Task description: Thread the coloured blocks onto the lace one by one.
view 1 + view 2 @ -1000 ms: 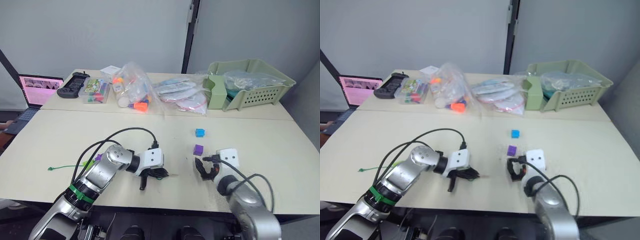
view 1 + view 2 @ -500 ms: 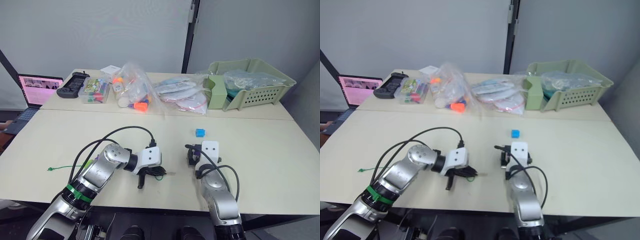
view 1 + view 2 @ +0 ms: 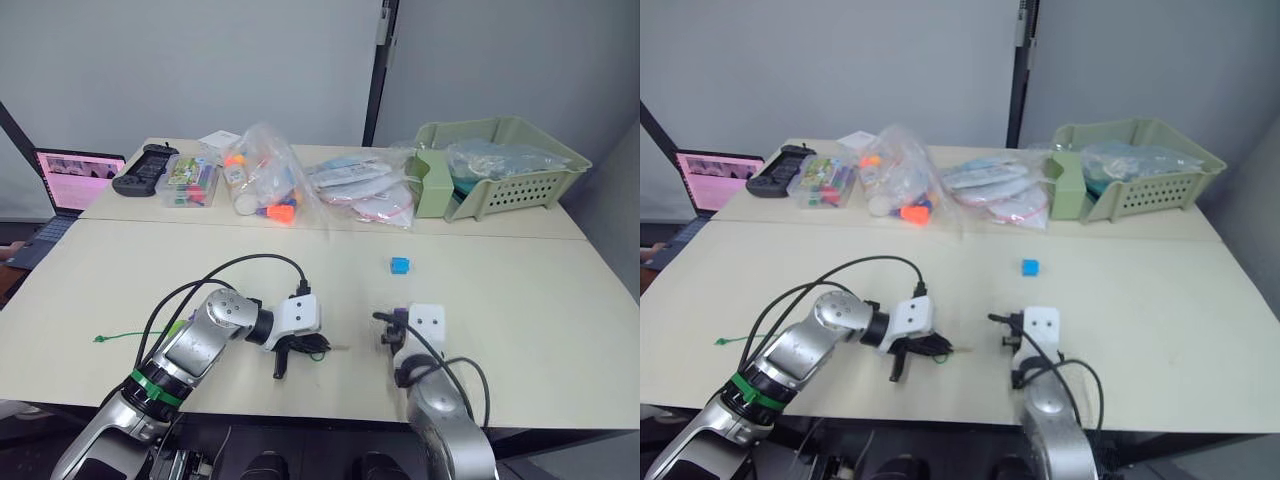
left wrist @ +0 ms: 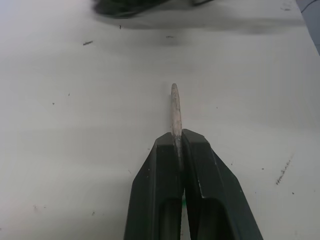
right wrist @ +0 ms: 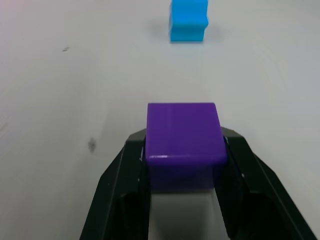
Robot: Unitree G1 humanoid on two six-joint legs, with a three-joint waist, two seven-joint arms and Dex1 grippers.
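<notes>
Right claw [image 5: 184, 150] clamped on purple block [image 5: 183, 132], drawn back, left claw [image 4: 178, 145] pinching lace tip [image 4: 174, 107]

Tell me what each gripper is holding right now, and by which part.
The left gripper pinches the lace just behind its stiff tan tip, which sticks out forward. The right gripper clamps a purple block by two opposite side faces.

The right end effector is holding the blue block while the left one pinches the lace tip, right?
Not quite: the right end effector holds a purple block, as the right wrist view shows; the blue block lies on the table. The left end effector does pinch the lace tip.
</notes>
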